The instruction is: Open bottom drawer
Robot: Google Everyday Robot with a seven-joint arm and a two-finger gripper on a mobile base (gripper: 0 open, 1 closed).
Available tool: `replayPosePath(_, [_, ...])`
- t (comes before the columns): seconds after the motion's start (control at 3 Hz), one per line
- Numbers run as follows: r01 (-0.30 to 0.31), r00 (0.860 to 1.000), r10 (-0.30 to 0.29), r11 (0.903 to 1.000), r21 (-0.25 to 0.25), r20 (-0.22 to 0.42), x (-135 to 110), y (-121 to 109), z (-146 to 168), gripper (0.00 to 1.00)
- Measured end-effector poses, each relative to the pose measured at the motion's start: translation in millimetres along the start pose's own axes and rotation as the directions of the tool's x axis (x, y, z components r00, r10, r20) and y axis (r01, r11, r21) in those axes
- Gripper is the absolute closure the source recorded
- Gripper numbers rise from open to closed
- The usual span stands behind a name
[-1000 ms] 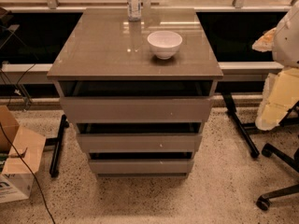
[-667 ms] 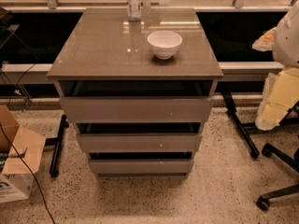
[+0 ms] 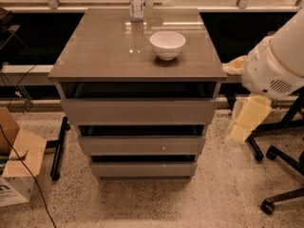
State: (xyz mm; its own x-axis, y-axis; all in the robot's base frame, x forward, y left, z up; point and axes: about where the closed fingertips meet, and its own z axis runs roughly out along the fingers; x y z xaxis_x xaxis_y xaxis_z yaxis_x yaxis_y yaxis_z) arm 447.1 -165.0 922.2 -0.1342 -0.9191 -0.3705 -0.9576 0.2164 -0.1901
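Observation:
The bottom drawer [image 3: 142, 169] is the lowest of three grey-taupe drawer fronts on the cabinet [image 3: 118, 56], with a dark gap above it. The middle drawer [image 3: 128, 145] carries a small white speck, and the wider top drawer [image 3: 140, 110] sits above it. My white arm [image 3: 278, 63] comes in from the right edge. My gripper [image 3: 244, 125], a cream-coloured piece, hangs down to the right of the cabinet at about the height of the top and middle drawers, apart from them.
A white bowl [image 3: 167, 44] and a bottle [image 3: 136, 3] stand on the cabinet top. A cardboard box [image 3: 16, 175] and a black cable lie on the floor at left. A black stand leg [image 3: 59, 146] is beside the cabinet. Chair casters [image 3: 268, 205] are at right.
My arm has swung in from the right edge toward the cabinet and now fills more of the right side. The drawers have not moved.

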Motion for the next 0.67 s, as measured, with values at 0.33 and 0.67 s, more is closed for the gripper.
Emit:
replayPosePath(0.33, [-0.008, 0.992, 0.015, 0.9985, -0.054, 0.123, -5, 2, 46, 0.0])
replayPosePath(0.67, [-0.018, 0.979, 0.042, 0.9929, -0.118, 0.201, 2, -3, 98, 0.0])
